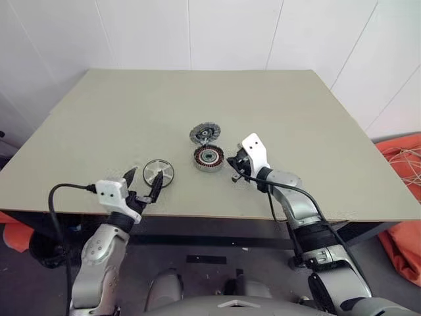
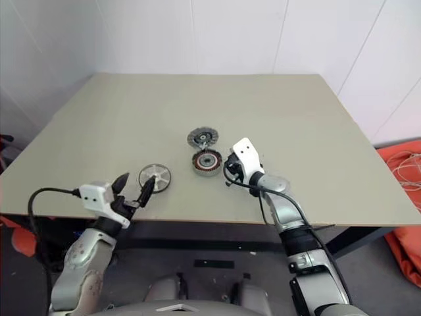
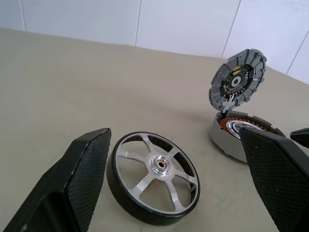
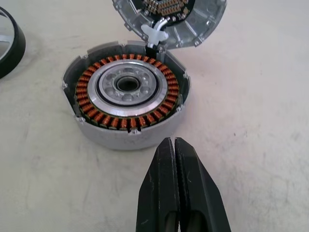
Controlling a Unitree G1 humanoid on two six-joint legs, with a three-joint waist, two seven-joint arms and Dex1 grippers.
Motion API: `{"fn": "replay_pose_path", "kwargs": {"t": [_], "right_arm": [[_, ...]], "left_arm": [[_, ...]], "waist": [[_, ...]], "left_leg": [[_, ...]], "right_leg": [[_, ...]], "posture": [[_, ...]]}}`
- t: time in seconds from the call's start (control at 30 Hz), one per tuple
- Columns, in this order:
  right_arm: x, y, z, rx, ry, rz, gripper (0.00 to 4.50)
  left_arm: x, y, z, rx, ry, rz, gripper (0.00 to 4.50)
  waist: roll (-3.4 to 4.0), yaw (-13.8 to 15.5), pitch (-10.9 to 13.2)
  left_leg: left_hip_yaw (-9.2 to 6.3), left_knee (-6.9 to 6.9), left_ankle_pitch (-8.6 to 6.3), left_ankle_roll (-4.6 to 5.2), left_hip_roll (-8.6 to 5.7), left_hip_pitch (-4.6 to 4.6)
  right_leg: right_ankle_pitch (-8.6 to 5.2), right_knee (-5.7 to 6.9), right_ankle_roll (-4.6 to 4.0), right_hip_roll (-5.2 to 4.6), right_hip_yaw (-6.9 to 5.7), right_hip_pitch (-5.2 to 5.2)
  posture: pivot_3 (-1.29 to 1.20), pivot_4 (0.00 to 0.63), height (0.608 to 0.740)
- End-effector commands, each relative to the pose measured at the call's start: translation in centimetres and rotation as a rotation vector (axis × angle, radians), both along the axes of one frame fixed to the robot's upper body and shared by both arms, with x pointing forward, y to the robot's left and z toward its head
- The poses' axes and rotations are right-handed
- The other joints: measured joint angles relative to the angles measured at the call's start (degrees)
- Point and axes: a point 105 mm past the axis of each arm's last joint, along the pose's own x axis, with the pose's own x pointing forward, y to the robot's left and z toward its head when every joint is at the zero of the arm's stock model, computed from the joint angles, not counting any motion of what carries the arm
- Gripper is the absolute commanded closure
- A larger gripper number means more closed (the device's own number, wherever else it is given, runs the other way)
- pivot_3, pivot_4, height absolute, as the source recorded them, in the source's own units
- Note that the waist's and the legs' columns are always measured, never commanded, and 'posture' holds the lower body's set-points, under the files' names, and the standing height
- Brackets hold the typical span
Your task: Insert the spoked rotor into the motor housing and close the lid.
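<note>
Looking down my left gripper (image 3: 169,186), I see its 2 fingers spread wide with the spoked rotor (image 3: 154,176) flat on the table (image 1: 99,131) between them, untouched. My right gripper (image 4: 175,145), clenched empty, sits just beside the motor housing (image 4: 126,92), whose lid (image 3: 237,82) stands open.

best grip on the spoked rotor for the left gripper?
Pinch across the dark outer rim of the shiny silver spoked rotor. It lies flat on the table, so probably tip the open left gripper down and come from above, one finger on each side of it.
</note>
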Motion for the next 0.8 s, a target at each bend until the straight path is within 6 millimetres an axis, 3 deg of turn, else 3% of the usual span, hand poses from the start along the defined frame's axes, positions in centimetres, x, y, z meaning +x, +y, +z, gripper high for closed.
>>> {"fn": "replay_pose_path", "kwargs": {"t": [0.03, 0.2, 0.4, 0.8], "right_arm": [[0.3, -0.2, 1.9, 0.029, -0.056, -0.008, 4.46], [0.1, 0.4, 2.4, 0.064, -0.061, 0.001, 4.46], [-1.5, 1.2, 6.1, 0.266, -0.118, 0.090, 4.46], [-2.9, 0.2, 6.9, 0.262, -0.131, 0.099, 4.46]], "left_arm": [[-0.3, 0.7, 0.8, -0.103, 0.009, 0.030, 0.00], [-0.1, 0.9, -0.7, -0.277, 0.140, 0.060, 0.00], [0.6, 0.6, -1.0, -0.396, 0.191, 0.039, 0.00], [1.0, 1.8, -2.6, -0.529, 0.291, 0.104, 0.00]], "waist": [[0.00, 0.00, 0.00], [0.00, 0.02, 0.00], [-0.01, 0.12, 0.00], [-0.05, 0.21, -0.02]], "left_leg": [[0.00, 0.00, 0.00, 0.00, 0.00, 0.00], [0.00, 0.02, 0.00, 0.00, 0.00, 0.00], [0.00, 0.01, 0.00, 0.01, -0.01, -0.02], [0.00, 0.01, 0.00, -0.01, 0.00, 0.02]], "right_leg": [[0.00, -0.01, 0.00, 0.00, 0.00, 0.00], [0.00, 0.00, 0.00, 0.00, 0.00, 0.01], [0.00, -0.04, 0.01, 0.00, 0.00, 0.00], [-0.22, -0.07, 0.40, 0.02, 0.00, 0.11]], "posture": [[0.00, 0.000, 0.740], [0.00, 0.000, 0.740], [0.00, 0.000, 0.740], [0.00, 0.000, 0.740]]}}
